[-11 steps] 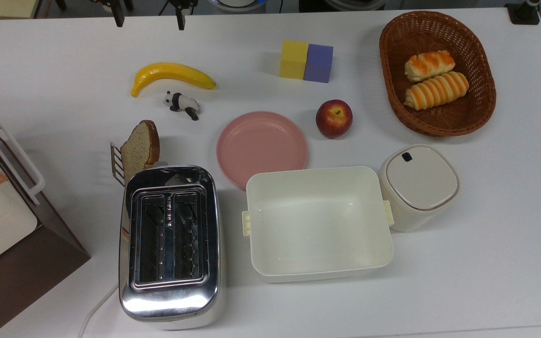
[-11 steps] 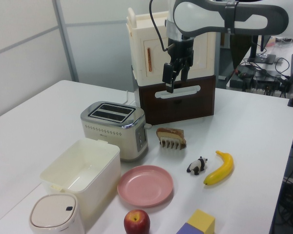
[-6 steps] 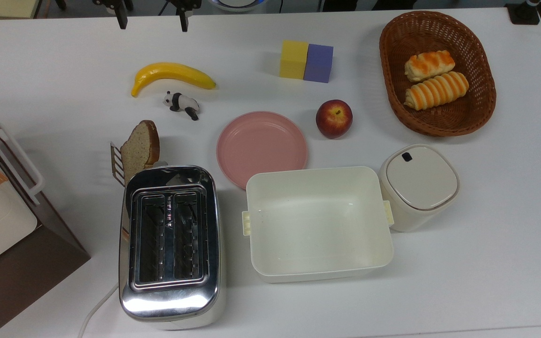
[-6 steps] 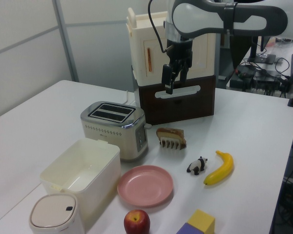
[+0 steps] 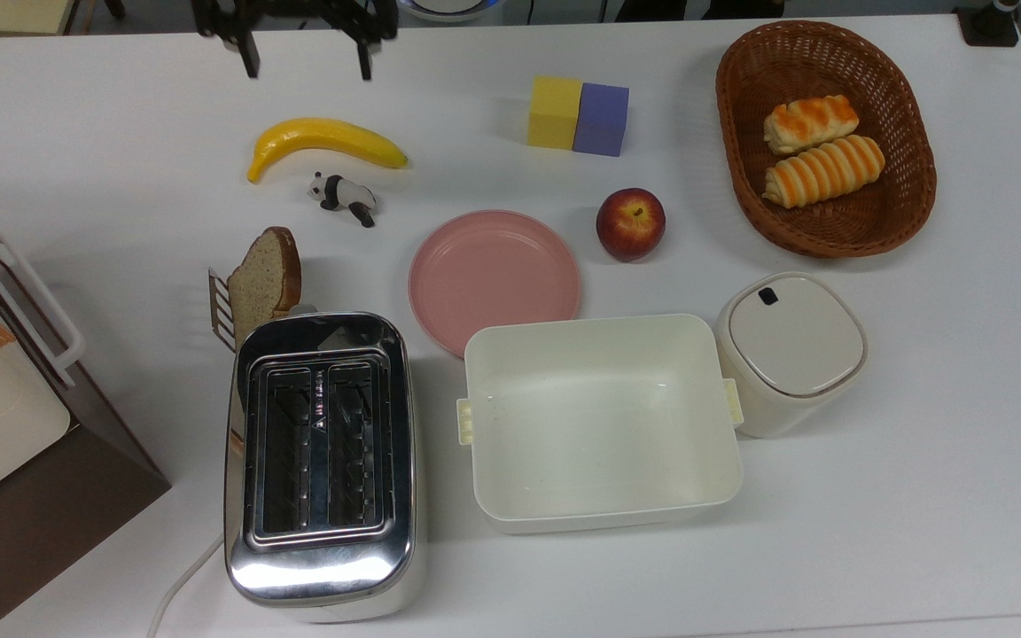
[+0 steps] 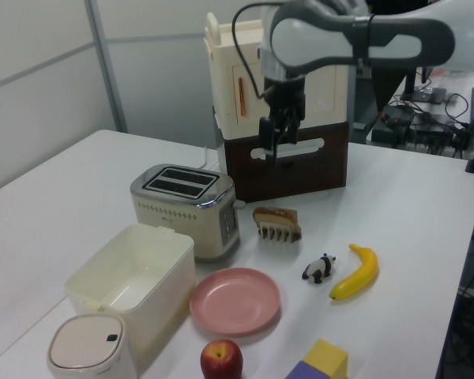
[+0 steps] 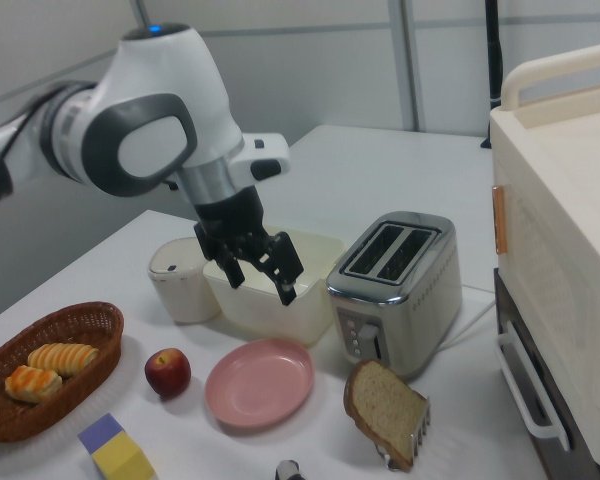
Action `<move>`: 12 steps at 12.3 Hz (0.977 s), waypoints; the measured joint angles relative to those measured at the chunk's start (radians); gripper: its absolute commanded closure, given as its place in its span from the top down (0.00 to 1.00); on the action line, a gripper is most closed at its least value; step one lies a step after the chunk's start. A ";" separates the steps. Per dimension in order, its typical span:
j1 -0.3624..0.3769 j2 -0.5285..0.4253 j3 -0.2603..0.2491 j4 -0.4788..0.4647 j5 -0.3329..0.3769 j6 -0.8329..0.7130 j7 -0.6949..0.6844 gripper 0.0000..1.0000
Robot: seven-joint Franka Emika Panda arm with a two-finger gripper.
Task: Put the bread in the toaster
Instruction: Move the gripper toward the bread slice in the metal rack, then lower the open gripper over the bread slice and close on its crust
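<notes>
The bread (image 5: 264,276) is a brown speckled slice leaning upright in a small toothed rack (image 5: 222,310), just beyond the toaster's far end in the top view. It also shows as the bread (image 6: 276,217) and the bread (image 7: 385,408). The chrome two-slot toaster (image 5: 320,452), toaster (image 6: 186,207), toaster (image 7: 395,290) stands with both slots bare. My gripper (image 5: 307,60), gripper (image 6: 275,147), gripper (image 7: 261,282) hangs open and holds nothing. It is high above the table, at the top view's upper edge beyond the banana, well apart from the bread.
A cream tub (image 5: 599,421) sits at the toaster's right in the top view, with a lidded bin (image 5: 790,350), pink plate (image 5: 493,276) and apple (image 5: 630,223) nearby. Banana (image 5: 324,142), panda (image 5: 344,197), foam blocks (image 5: 578,115), basket (image 5: 732,133) of rolls, and a cream oven (image 6: 245,87) stand around.
The gripper has come further into the top view from its upper edge, shifting slightly right. In the left view it has moved a little left and turned. Nothing on the table moved.
</notes>
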 measured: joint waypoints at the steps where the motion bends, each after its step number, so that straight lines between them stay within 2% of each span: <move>1: 0.018 0.028 0.001 -0.001 -0.030 0.000 0.000 1.00; 2: 0.040 0.064 0.001 -0.002 -0.069 0.000 0.000 1.00; 4: 0.064 0.132 0.001 -0.002 -0.101 0.067 0.000 1.00; 8: 0.056 0.164 -0.006 -0.001 -0.107 0.101 0.000 1.00; 12: 0.029 0.206 -0.010 -0.002 -0.160 0.121 0.000 1.00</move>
